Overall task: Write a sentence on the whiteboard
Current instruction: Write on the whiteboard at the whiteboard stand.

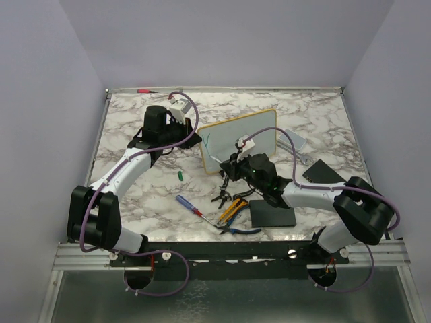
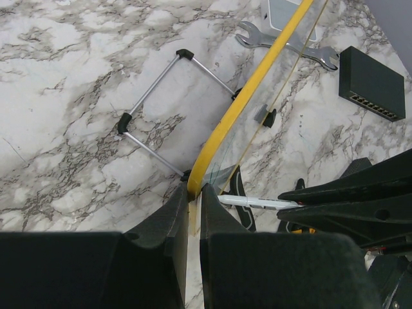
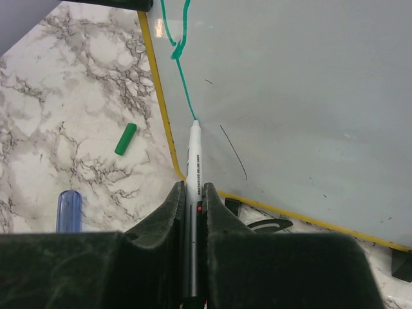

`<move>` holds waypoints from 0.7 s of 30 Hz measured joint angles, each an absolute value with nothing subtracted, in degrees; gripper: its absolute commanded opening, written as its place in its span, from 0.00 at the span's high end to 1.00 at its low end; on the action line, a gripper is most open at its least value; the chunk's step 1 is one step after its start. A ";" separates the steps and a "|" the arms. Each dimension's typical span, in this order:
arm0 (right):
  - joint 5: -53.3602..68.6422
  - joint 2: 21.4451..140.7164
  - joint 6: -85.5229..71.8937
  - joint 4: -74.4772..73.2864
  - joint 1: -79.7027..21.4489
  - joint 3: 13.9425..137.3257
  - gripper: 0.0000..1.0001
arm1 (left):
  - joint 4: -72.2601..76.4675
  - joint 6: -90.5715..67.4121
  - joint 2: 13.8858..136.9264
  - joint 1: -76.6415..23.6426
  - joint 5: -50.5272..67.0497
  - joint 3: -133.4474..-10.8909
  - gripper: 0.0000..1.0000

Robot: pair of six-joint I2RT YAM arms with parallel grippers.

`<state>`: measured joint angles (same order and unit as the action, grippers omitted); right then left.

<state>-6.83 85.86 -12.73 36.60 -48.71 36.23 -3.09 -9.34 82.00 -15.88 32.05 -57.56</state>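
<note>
left arm point(image 1: 121, 175): reaches out from its base, bends at the elbow and comes in on the left end of the whiteboard point(image 1: 239, 138), with the wrist above that corner.
left gripper point(image 2: 194, 192): narrow, clamped on the whiteboard's yellow frame at the upper left corner, one finger on each face.
right arm point(image 1: 310, 192): lies low in front of the whiteboard, the forearm stretched toward its white face.
right gripper point(image 3: 193, 190): pinched on a white marker point(image 3: 193, 161); the barrel runs out between the fingers and the tip touches the whiteboard's surface.
whiteboard pose: stands on its long lower edge and leans back. Its long axis runs from the near-left corner to the far-right corner, white face toward the right arm.
sentence point(image 3: 182, 71): a teal Y close to the whiteboard's left frame, forking high up and running down to the marker tip. It is probably too little to read as words.
left wrist view alone: shows a wire stand point(image 2: 158, 109) behind the whiteboard, and a wrench point(image 2: 290, 45) and black box point(image 2: 372, 84) past its far end.
right wrist view alone: shows the tip on the stroke. A green cap point(image 3: 125, 139) and a blue handle point(image 3: 67, 211) lie off the whiteboard's left end.
top view alone: shows both arms whole, with pliers point(image 1: 232, 208) and a black pad point(image 1: 273, 214) in front of the whiteboard.
</note>
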 measured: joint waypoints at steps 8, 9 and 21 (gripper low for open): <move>-6.46 85.10 -13.02 36.42 -48.82 36.01 0.99 | -3.09 -9.34 81.97 -15.88 32.03 -57.56 0.96; -6.35 84.44 -13.02 36.29 -48.82 35.88 0.99 | -3.09 -9.34 81.97 -15.88 32.03 -57.54 0.96; -8.14 80.01 -12.36 36.25 -48.82 36.12 0.99 | -3.09 -9.34 81.97 -15.88 32.01 -57.56 0.96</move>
